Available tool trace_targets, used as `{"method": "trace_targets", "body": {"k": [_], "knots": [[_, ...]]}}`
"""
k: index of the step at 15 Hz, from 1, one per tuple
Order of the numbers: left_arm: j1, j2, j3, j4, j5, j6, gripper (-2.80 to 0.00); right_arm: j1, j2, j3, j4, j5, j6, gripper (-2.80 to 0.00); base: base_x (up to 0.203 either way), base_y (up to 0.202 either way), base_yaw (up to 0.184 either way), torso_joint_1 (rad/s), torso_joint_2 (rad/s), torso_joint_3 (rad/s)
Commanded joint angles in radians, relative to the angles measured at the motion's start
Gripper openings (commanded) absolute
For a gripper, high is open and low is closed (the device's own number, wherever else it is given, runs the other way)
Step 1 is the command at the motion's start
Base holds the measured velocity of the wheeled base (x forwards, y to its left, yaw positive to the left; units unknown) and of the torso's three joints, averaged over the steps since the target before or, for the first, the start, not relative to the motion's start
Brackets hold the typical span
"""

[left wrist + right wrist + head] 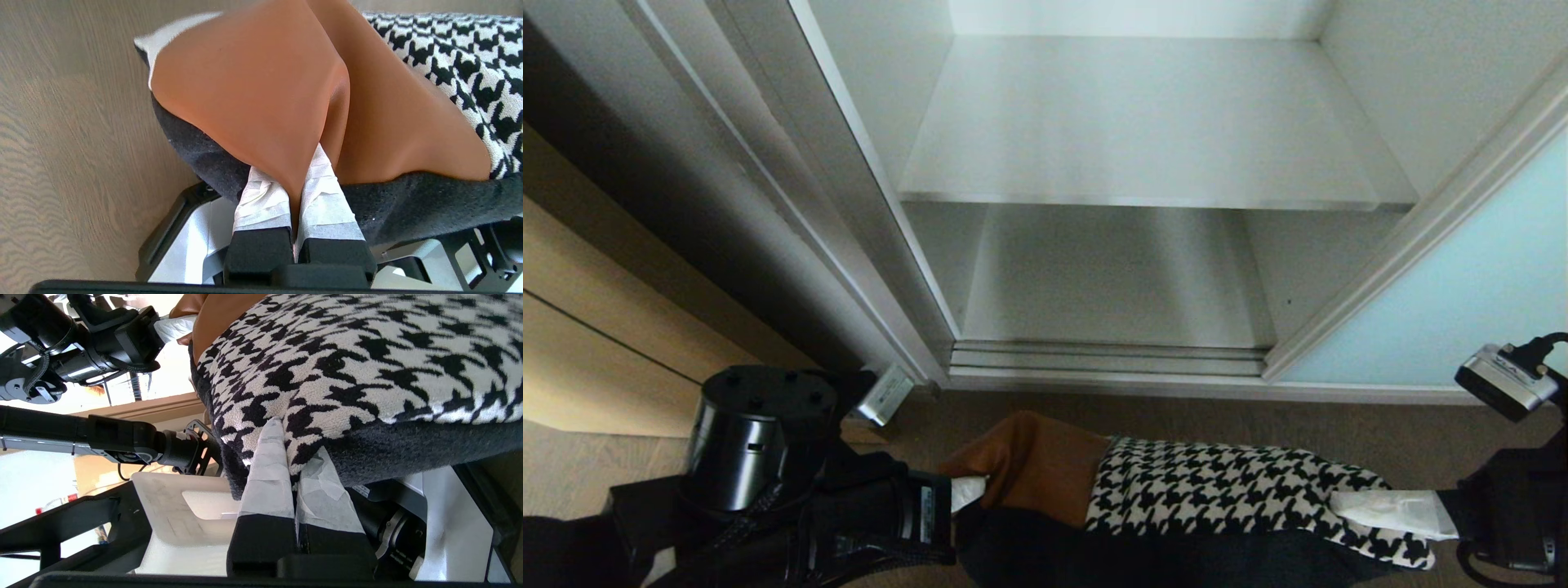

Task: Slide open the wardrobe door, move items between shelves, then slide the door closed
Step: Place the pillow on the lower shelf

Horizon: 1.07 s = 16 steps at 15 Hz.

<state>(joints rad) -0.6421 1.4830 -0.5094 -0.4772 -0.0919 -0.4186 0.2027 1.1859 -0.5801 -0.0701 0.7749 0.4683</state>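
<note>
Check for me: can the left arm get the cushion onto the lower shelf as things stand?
Probably yes. The sliding wardrobe door is slid aside, the lower shelf is bare, and the cushion hangs before it, pinched by the left gripper and right gripper.

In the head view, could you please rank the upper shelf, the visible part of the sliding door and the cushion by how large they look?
1. Upper shelf: largest.
2. and 3. Sliding door and cushion, pinched by the left gripper and right gripper: look alike. The door is cut off and the cushion lies nearer the camera, so I won't rank them.
</note>
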Motion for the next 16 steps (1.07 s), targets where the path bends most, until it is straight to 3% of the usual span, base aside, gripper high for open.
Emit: {"method": "trace_targets", "body": {"k": [1,8,12,16], "knots": [[-0.001,0.002,-0.002,-0.001,0.000,-0.003,-2.80,0.001,0.003,0.002,0.000,0.004,0.003,-2.80,0.000,0.000,0.000,0.007,0.01,-0.195],[0.001,0.050,-0.016,-0.003,0.003,-0.004,-2.80,0.000,0.015,0.003,-0.002,0.011,0.003,-2.80,0.000,0.000,0.000,0.003,0.00,-0.200],[0.005,0.030,-0.004,-0.058,0.005,-0.067,-2.80,0.000,0.043,0.003,-0.007,0.012,0.003,-2.80,0.000,0.000,0.000,0.000,0.00,-0.065],[0.052,0.085,-0.096,-0.090,0.008,-0.060,-2.80,-0.006,0.131,-0.044,-0.086,0.006,0.004,-2.80,0.000,0.000,0.000,0.000,0.00,0.000]]}}
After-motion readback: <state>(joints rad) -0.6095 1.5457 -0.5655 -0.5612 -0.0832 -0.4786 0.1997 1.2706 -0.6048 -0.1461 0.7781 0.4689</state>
